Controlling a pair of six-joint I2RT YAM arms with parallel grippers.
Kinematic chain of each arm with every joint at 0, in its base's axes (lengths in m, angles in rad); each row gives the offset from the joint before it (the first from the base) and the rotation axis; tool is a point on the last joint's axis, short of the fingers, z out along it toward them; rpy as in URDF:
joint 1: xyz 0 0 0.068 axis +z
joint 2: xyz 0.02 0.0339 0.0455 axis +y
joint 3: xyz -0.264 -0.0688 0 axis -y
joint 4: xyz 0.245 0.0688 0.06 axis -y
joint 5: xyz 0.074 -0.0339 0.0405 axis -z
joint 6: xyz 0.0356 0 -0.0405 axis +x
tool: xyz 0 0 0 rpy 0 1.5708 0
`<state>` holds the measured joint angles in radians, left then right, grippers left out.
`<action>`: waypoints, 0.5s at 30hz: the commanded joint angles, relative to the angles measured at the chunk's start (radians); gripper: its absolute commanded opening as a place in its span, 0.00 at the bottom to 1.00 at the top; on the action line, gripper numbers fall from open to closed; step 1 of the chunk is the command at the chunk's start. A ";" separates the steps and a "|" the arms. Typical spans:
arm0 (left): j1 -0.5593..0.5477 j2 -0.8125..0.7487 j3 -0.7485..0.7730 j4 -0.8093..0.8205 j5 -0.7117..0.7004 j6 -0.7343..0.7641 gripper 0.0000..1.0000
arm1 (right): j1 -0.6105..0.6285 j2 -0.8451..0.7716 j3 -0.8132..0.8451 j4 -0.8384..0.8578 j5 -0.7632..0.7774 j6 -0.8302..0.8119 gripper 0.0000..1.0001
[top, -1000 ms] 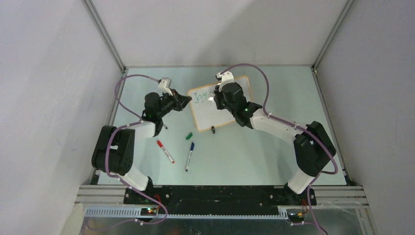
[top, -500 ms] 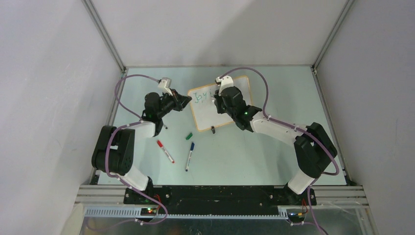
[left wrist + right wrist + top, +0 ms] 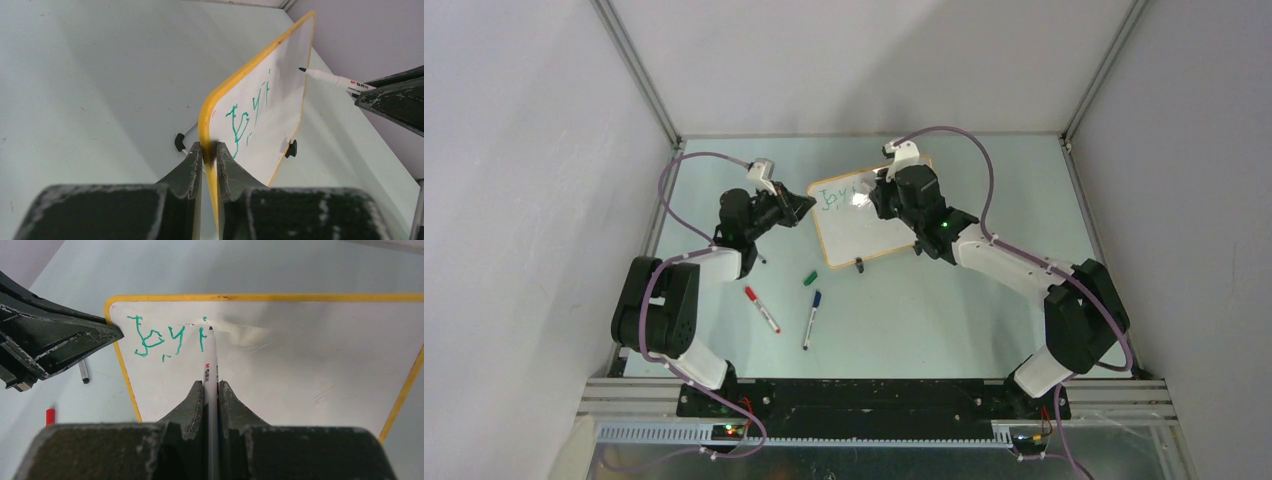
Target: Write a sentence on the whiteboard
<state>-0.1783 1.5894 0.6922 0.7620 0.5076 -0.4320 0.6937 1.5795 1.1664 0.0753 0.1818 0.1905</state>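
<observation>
Pale green bench [image 3: 984,300] enclosed by grey walls, seen from above, with both arm bases at its near edge. At left, the left claw [image 3: 208,147] is closed on the left edge of the whiteboard [image 3: 869,238], one finger on each face of the yellow-orange frame. On the bench in front of this arm lie a red marker [image 3: 762,309], a loose green cap [image 3: 810,277] and a blue marker [image 3: 811,318].

At centre, toward the far side of the bench, the whiteboard stands on its long edge, propped on black clip feet [image 3: 291,148], its writing face turned toward the right arm. The sentence [image 3: 167,337] is only begun: thin green letters reading "Joy", followed by an "i", sit in the board's upper left corner; the remaining surface is blank.

At right, the right claw [image 3: 211,385] is closed on a white-barrelled marker [image 3: 210,357], the barrel pinched between both fingers and pointing at the board. Its dark tip lies just right of the "i"; whether it touches the surface cannot be told.
</observation>
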 commanded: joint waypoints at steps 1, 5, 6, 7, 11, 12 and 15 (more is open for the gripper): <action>0.000 -0.013 0.004 0.016 -0.011 0.052 0.04 | -0.008 -0.021 0.017 0.030 -0.025 0.015 0.00; 0.000 -0.012 0.004 0.016 -0.011 0.052 0.04 | -0.013 -0.001 0.031 0.023 -0.026 0.013 0.00; 0.000 -0.012 0.004 0.016 -0.011 0.052 0.04 | -0.013 0.005 0.034 0.022 -0.025 0.012 0.00; 0.000 -0.012 0.005 0.016 -0.011 0.052 0.04 | -0.014 0.012 0.036 0.021 -0.024 0.011 0.00; 0.000 -0.011 0.006 0.015 -0.011 0.052 0.04 | -0.012 0.029 0.044 0.017 -0.021 0.011 0.00; 0.000 -0.011 0.005 0.016 -0.011 0.051 0.04 | -0.012 0.031 0.045 0.017 -0.019 0.011 0.00; 0.000 -0.010 0.006 0.016 -0.011 0.050 0.04 | -0.012 0.039 0.048 0.017 -0.009 0.010 0.00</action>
<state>-0.1783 1.5894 0.6922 0.7620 0.5076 -0.4320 0.6838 1.6077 1.1675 0.0780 0.1669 0.1913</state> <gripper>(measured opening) 0.137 0.131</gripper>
